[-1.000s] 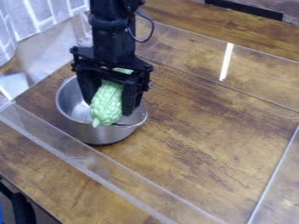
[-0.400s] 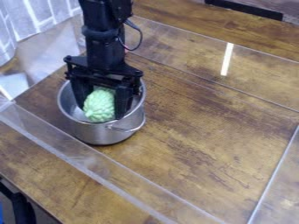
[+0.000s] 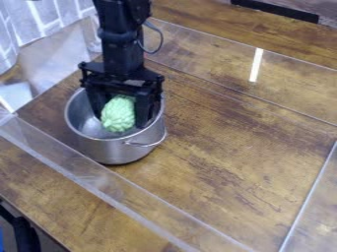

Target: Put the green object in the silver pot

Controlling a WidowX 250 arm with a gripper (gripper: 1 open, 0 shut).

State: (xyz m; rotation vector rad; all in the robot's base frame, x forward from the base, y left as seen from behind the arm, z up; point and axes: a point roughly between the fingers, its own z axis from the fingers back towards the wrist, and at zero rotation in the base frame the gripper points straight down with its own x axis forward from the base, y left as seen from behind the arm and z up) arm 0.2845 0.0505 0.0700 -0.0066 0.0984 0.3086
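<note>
A: Starting from the near edge, what is there?

B: A clear plastic barrier strip (image 3: pixel 93 177) runs along the near side of the brown wooden table (image 3: pixel 237 148), probably to keep things from rolling off. Just beyond it, on the left, stands the round shiny steel pot (image 3: pixel 82 138), with its small side handle (image 3: pixel 145 144) pointing to the near right.

A: And the thing to be put in?

B: The light green, bumpy-skinned oval object (image 3: pixel 118 114) hangs end-down inside the pot, its lower tip well below the rim. It is upright because the black robot gripper (image 3: pixel 121 106) holds it from above, one finger on either side.

A: Is the claw clamped on it?

B: It appears so: the fingers press against the green object's flanks and nothing else supports it. Whether its tip touches the pot's floor, I can't tell; the near wall hides that.

A: So what remains?

B: By my reading, the placing is nearly done. The fingers sit well within the rim, so letting go should drop it cleanly inside. The risk is the gripper frame knocking the rim as it goes up.

A: Farther back?

B: The black arm (image 3: pixel 121 30) rising toward the far left, another clear plastic barrier and a grey brick-patterned cloth.
</note>
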